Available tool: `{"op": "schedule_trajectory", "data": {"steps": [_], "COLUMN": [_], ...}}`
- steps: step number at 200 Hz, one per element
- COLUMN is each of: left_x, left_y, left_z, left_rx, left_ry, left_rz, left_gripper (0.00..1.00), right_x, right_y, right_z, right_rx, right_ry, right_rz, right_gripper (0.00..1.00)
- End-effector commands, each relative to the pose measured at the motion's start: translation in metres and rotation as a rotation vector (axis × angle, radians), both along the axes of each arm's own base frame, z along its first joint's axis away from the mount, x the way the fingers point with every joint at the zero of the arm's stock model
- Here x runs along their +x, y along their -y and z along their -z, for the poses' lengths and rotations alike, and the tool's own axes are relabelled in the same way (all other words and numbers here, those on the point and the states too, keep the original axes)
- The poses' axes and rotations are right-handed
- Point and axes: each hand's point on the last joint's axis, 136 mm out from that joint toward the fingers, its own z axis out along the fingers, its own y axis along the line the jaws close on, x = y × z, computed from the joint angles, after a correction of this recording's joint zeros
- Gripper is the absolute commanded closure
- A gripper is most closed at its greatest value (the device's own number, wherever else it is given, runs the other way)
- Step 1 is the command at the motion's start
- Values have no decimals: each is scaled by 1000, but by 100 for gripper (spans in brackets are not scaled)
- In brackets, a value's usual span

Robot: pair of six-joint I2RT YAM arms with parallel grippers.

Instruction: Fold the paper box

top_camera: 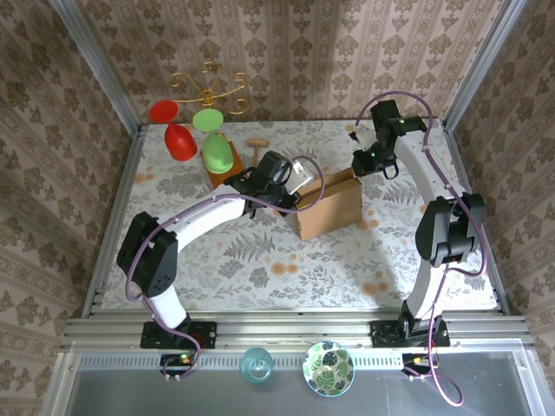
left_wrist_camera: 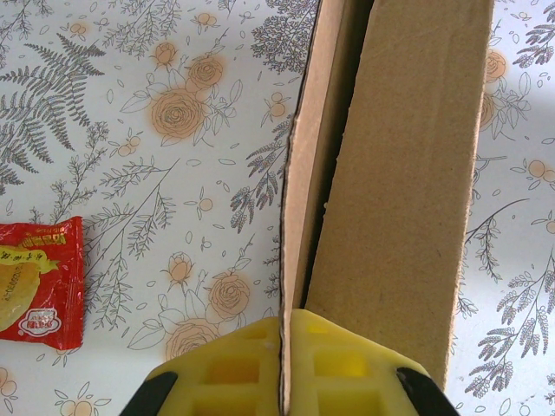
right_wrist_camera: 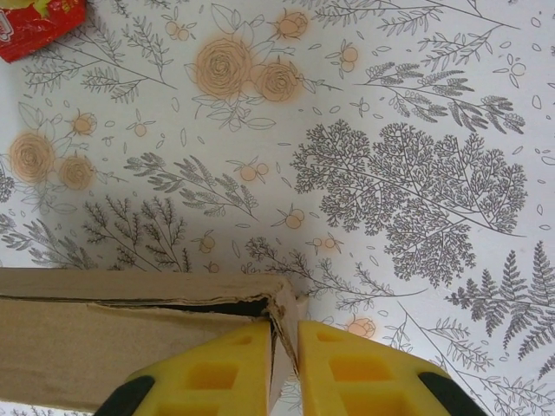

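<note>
Paper box [top_camera: 330,208] lies long axis left-right between the arms; left pincer [left_wrist_camera: 284,329] pinches its left end, right pincer [right_wrist_camera: 284,334] its right corner

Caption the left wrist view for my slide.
The left pincer clamps the paper box edge; a red packet lies on the floral table.

Overhead plus two wrist close-ups
Top camera looks down on the whole table [top_camera: 260,260]; both wrist cameras face downward, close on the shared paper box [left_wrist_camera: 408,173].
</note>
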Motion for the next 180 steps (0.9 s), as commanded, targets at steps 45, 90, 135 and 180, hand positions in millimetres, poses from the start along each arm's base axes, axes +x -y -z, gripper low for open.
{"op": "schedule_trajectory", "data": {"steps": [45,90,135,180], "left_x": [-7,-6,-6,-5], "left_y": [-10,-10,-9,-10], "left_z": [22,22,23,23], "left_rx": [76,79,81,87], "left_ry": [-50,-49,-50,-46], "left_rz": [5,-3,-5,-10], "left_gripper": [96,94,92,91], "right_x": [0,-4,-10,-14], "right_y": [3,2,-1,1], "right_z": [1,-8,-12,-13], "right_rx": [-24,-15,-14,-42], "right_ry": [-2,-13,-41,-70], "right_rz": [31,76,110,148], "right_gripper": [96,100,100,100]}}
